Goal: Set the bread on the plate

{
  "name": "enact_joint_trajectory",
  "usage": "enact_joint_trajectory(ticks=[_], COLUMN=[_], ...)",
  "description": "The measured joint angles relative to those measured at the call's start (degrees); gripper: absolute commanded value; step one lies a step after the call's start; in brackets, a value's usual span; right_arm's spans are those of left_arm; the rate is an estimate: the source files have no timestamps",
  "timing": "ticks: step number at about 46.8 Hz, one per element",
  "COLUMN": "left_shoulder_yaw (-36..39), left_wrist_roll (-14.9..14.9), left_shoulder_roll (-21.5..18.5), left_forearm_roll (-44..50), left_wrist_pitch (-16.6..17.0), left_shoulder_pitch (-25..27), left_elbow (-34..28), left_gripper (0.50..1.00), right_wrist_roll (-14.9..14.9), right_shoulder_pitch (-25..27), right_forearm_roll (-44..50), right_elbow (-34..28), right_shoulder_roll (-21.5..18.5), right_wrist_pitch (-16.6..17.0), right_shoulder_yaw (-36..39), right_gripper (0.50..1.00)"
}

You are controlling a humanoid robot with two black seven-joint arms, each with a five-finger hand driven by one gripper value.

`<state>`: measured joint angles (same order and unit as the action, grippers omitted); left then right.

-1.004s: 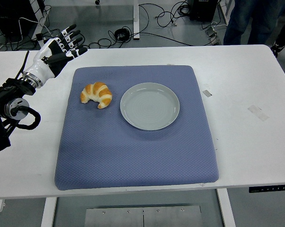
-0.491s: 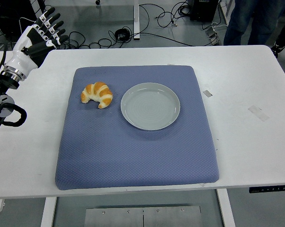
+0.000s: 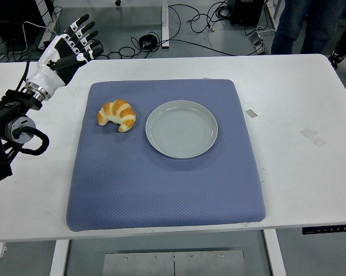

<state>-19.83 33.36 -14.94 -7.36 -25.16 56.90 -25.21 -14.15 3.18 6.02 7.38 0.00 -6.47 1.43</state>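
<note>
Head view is showing the left hand (image 3: 69,49) hovering empty with fingers spread beyond the mat's (image 3: 161,190) far-left corner, seemingly readying a reach, while the bread (image 3: 117,115) is lying just left of the plate (image 3: 181,129).

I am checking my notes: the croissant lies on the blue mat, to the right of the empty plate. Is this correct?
Not quite. The head view shows the croissant on the blue mat, but to the left of the empty plate, not the right.
</note>
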Motion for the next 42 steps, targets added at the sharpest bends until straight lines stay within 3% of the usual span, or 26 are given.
enact_joint_trajectory(ticks=[30, 42], left_shoulder_yaw=[4.3, 17.7], left_wrist_roll=[-1.7, -2.5], left_shoulder_roll=[-1.3, -2.2], left_forearm_roll=[-0.6, -0.8], left_wrist_pitch=[0.2, 1.0], left_shoulder_pitch=[2.8, 6.7], left_elbow=[0.0, -0.1], left_gripper=[0.975, 0.937], right_wrist_roll=[0.0, 0.0], right_shoulder_pitch=[0.0, 0.0], right_forearm_roll=[0.0, 0.0], right_elbow=[0.0, 0.0], right_shoulder_roll=[0.0, 0.0], right_wrist_pitch=[0.0, 0.0], right_shoulder_yaw=[0.0, 0.0], right_gripper=[1.000, 1.000])
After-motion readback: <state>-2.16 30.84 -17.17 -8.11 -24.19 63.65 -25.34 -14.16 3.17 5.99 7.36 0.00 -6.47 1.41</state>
